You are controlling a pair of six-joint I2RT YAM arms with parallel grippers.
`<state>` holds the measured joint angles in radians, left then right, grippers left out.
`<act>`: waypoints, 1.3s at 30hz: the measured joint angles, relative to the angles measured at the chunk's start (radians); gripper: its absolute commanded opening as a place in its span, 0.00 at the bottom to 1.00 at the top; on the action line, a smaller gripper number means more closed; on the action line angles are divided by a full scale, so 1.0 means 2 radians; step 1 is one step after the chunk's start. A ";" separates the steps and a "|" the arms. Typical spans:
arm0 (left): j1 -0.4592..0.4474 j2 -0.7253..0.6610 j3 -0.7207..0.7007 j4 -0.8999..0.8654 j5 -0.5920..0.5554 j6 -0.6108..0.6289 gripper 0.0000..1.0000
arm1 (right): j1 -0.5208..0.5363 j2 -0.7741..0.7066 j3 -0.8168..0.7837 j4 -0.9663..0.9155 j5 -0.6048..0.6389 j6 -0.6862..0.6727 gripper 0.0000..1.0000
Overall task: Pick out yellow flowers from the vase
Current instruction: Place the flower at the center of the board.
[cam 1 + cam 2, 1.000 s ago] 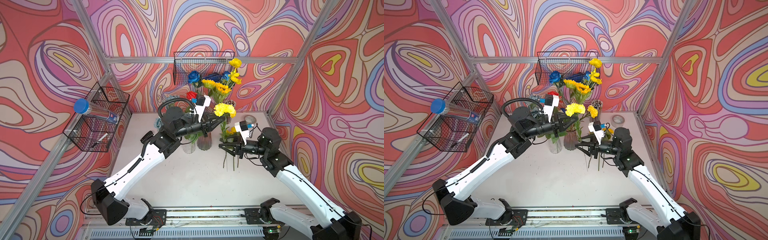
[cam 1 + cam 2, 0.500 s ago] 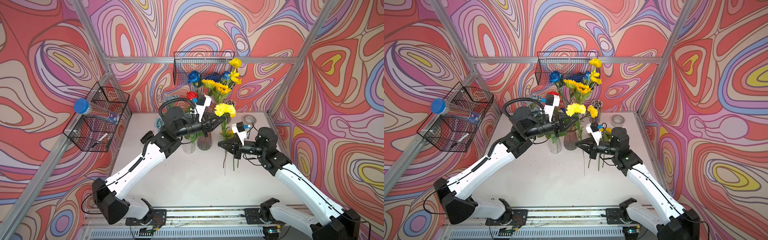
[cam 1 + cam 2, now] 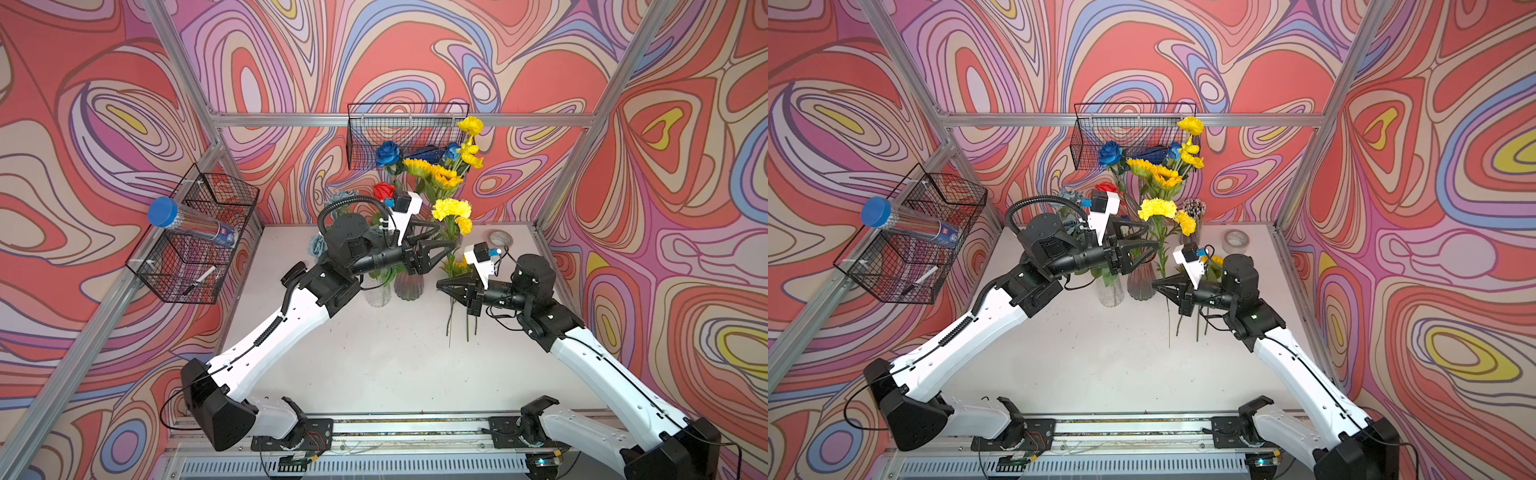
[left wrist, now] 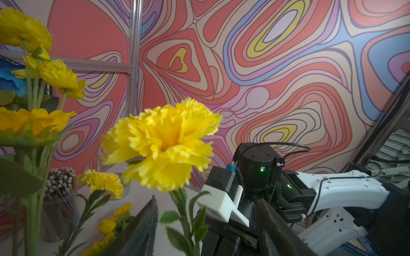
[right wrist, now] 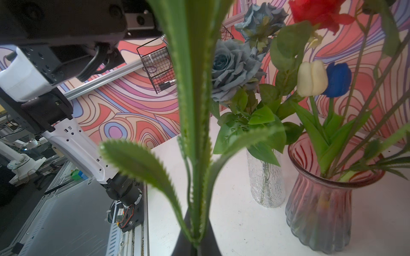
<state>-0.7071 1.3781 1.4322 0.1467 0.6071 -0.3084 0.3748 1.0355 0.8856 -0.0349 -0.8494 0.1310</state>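
Above the white table (image 3: 374, 353), my right gripper (image 3: 440, 286) is pinching the ruffled yellow carnation (image 3: 451, 208), left gripper (image 3: 449, 243) gaping wide; yellow sunflowers (image 3: 436, 174) seemingly waiting unpicked.

We find the left arm (image 3: 291, 316) stretched up and forward, its left pincer (image 3: 452, 243) level, jaws standing apart. The right arm (image 3: 602, 357) reaches inward, wrist level. The right pincer (image 3: 439, 285) points across toward the left arm, jaws clamped on a green serrated-leaved flower stem (image 5: 195, 155).
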 measured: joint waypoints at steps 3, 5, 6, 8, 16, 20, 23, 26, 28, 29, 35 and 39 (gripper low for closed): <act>0.000 -0.016 0.000 -0.027 -0.028 0.022 0.81 | 0.000 -0.007 0.000 -0.003 0.042 0.005 0.00; 0.003 -0.031 -0.001 -0.045 -0.047 0.035 0.81 | 0.000 -0.014 0.000 -0.008 0.078 0.008 0.00; 0.006 -0.042 -0.002 -0.054 -0.057 0.039 0.81 | 0.000 -0.018 0.000 -0.012 0.098 0.010 0.00; 0.015 -0.062 -0.010 -0.062 -0.069 0.044 0.81 | 0.000 -0.024 0.000 -0.023 0.147 0.016 0.00; 0.039 -0.119 -0.059 -0.109 -0.118 0.071 0.81 | -0.024 -0.038 0.000 -0.071 0.351 0.066 0.00; 0.037 -0.130 -0.104 -0.129 -0.142 0.080 0.81 | -0.090 -0.035 -0.004 -0.091 0.384 0.105 0.00; 0.031 -0.133 -0.131 -0.139 -0.153 0.083 0.81 | -0.134 -0.015 -0.007 -0.104 0.384 0.129 0.00; 0.024 -0.137 -0.158 -0.139 -0.157 0.081 0.80 | -0.155 0.029 -0.007 -0.113 0.367 0.143 0.00; 0.022 -0.139 -0.174 -0.139 -0.158 0.077 0.80 | -0.158 0.066 -0.007 -0.116 0.351 0.147 0.00; 0.021 -0.140 -0.183 -0.139 -0.158 0.075 0.80 | -0.158 0.084 -0.007 -0.118 0.343 0.149 0.00; 0.020 -0.152 -0.212 -0.139 -0.160 0.069 0.80 | -0.158 0.189 -0.006 -0.124 0.277 0.146 0.00; 0.020 -0.163 -0.225 -0.138 -0.160 0.063 0.79 | -0.158 0.246 0.007 -0.133 0.241 0.138 0.00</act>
<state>-0.6670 1.0519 0.9821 -0.1303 0.2867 -0.1833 0.0593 1.5272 0.8997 -0.3004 -0.3664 0.4076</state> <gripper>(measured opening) 0.797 0.045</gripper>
